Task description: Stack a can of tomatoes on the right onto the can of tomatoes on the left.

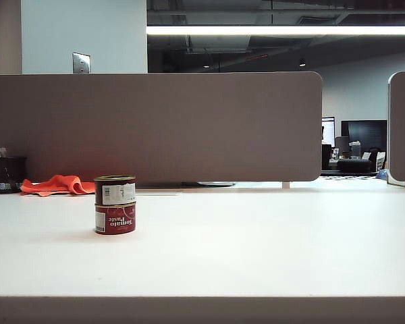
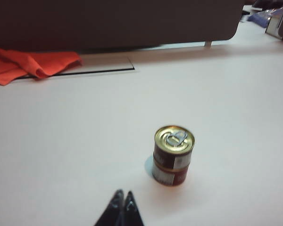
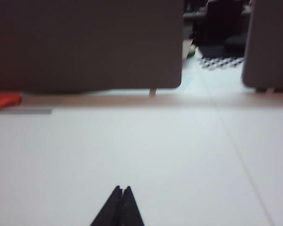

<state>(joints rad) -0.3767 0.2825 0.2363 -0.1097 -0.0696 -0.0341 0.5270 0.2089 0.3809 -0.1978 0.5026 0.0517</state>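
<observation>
Two tomato cans stand stacked on the white table at the left: the upper can [image 1: 115, 190] with a white label sits on the lower red can [image 1: 115, 219] marked Tomato Paste. The left wrist view shows the stack from above, the upper can's gold pull-tab lid [image 2: 174, 139] over the lower can [image 2: 170, 175]. My left gripper [image 2: 123, 193] is shut and empty, hanging back from the stack and apart from it. My right gripper [image 3: 122, 189] is shut and empty over bare table, with no can in its view. Neither gripper appears in the exterior view.
An orange cloth [image 1: 57, 184] lies at the back left beside a dark pen cup [image 1: 7, 175]. A grey partition [image 1: 155, 125] runs along the table's far edge, with a second panel [image 1: 403, 128] at the right. A cable slot [image 2: 99, 68] is set in the tabletop.
</observation>
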